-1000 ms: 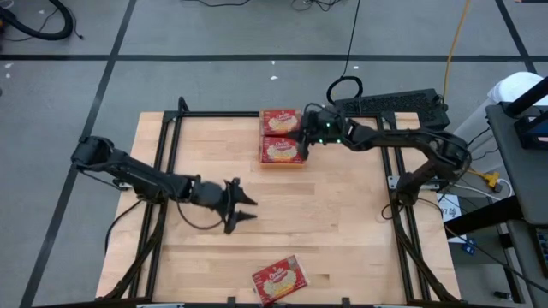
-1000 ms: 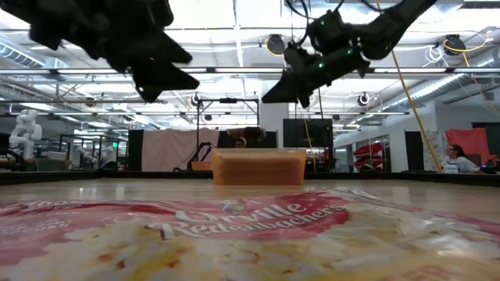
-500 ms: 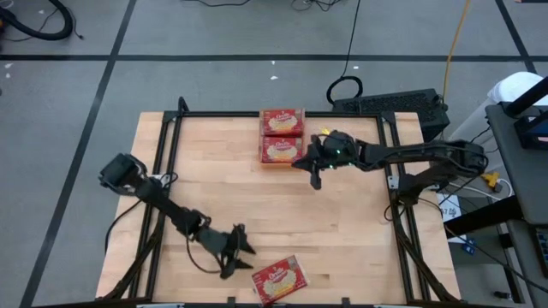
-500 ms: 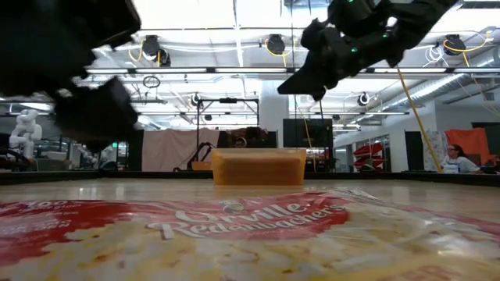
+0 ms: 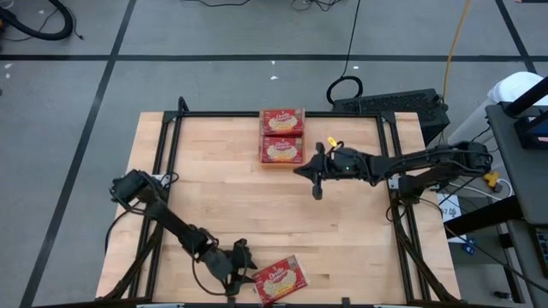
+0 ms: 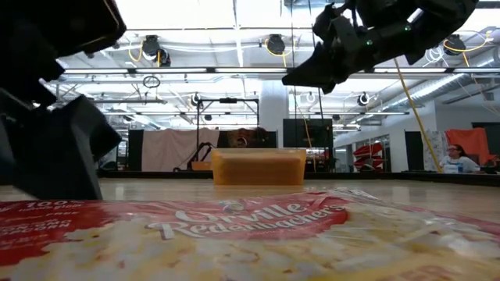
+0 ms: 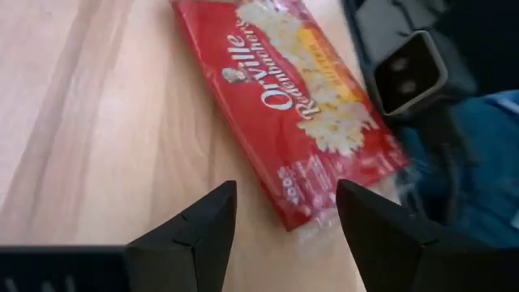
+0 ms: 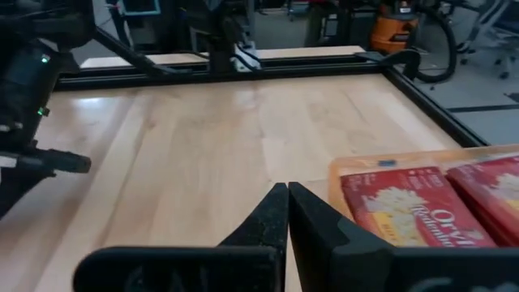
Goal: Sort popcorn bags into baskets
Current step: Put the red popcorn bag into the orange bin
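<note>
A lone popcorn bag (image 5: 279, 280) lies at the surface's (image 5: 342, 231) 6 o'clock edge, its long axis running 8 to 2 o'clock. The left gripper (image 7: 284, 215) hangs just beside it, fingers spread, empty. The right gripper (image 8: 288, 212), fingers pressed together, hovers near the orange basket (image 5: 282, 161) at 12 o'clock.

Wooden table (image 5: 342, 222), black keyboard (image 5: 390, 103), seated person (image 6: 457, 160), grey floor (image 5: 171, 77)
</note>
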